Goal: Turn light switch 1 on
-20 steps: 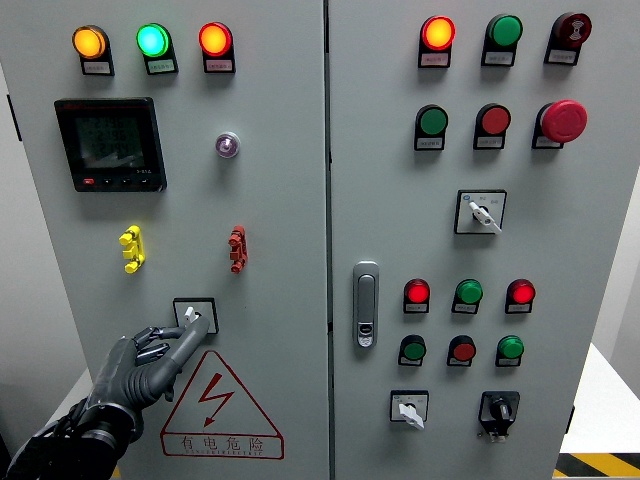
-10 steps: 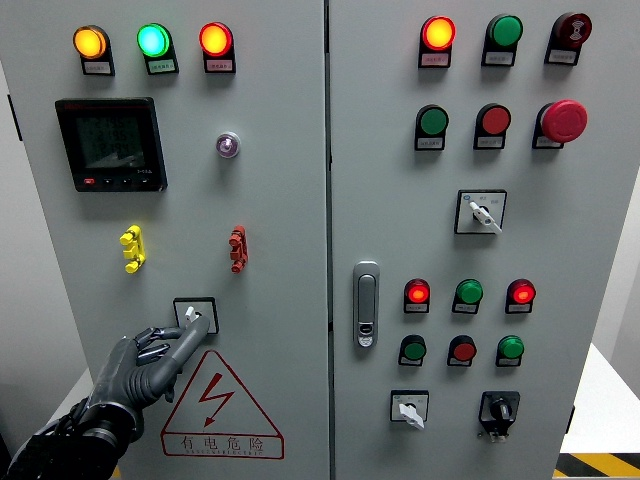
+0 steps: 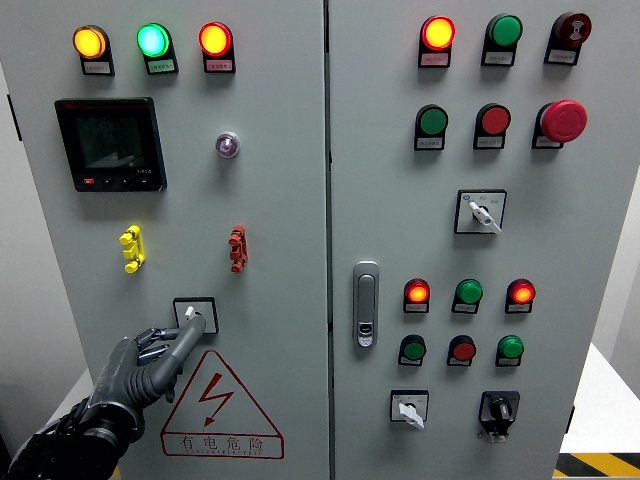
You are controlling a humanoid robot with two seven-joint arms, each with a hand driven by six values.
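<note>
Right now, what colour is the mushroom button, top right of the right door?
Red: the mushroom button shows clearly in the head view.

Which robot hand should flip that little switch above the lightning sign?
The left robot hand. Its pointing finger already reaches the switch on the left door, above the lightning sign. No right hand shows in the picture.

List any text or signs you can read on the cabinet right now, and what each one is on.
"有电危险", with a lightning bolt sign: red warning triangle on the left door, beside the left hand.
Small tags under the lamps and buttons: too small to read.
Meter screen: blurred, unreadable.
</note>
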